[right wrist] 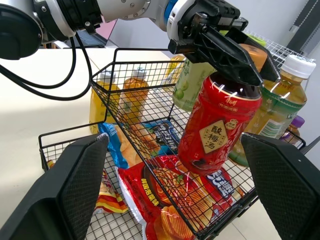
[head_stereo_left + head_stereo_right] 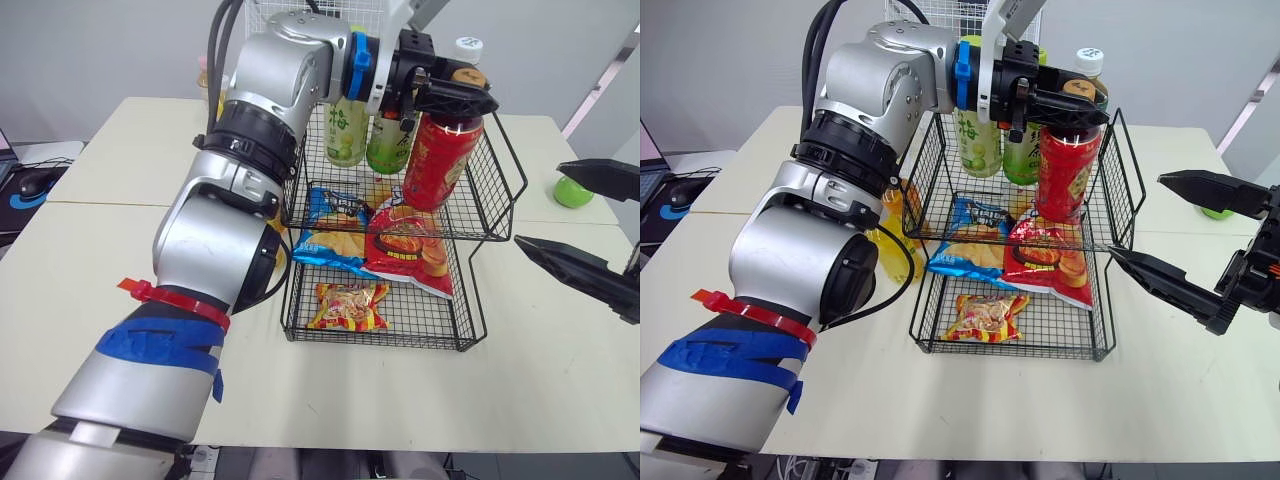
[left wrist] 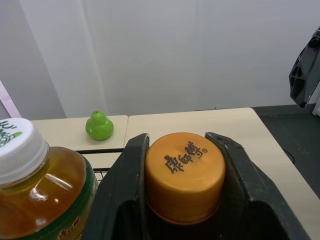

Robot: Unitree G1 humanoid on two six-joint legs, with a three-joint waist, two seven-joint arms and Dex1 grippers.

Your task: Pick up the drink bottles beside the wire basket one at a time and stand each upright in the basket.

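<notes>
Over the upper tier of the wire basket (image 2: 400, 343), left gripper (image 2: 462, 98) is opening around the orange cap (image 3: 184, 172) of the red bottle (image 2: 440, 160); the wrist view shows both fingers still around the cap; bottle is roughly upright, base low inside the tier near its front right corner; can't tell whether the base is touching the mesh yet.

Right gripper (image 2: 1138, 218) hovers off the basket's right side, fingers spread wide, holding nothing.

Progress, my read:
- done: two green tea bottles (image 2: 347, 130) upright at the back of the upper tier; white-capped tea bottle (image 1: 280, 97) upright just beside the red one
- in hand: red bottle, placement step; roughly upright, being let go now
- left: at least two yellow-orange bottles (image 1: 101, 105) look to be standing on the table (image 2: 120, 250) just outside the basket's left wall, seen through the wire; the arm hides most of that side from the head views, so the count could be higher

So roughly past halfway; three in, one going in, two or more to go.

Risk: upright bottle with the fingers still around its cap; pulling away before they're clear could tip it against the white-capped one or the front rim.

Snack bags (image 2: 405, 245) spill from under the upper tier into the lower tier, clear of the drop spot; green pear-shaped toy (image 2: 572, 190) sits well right of the basket, not relevant.
</notes>
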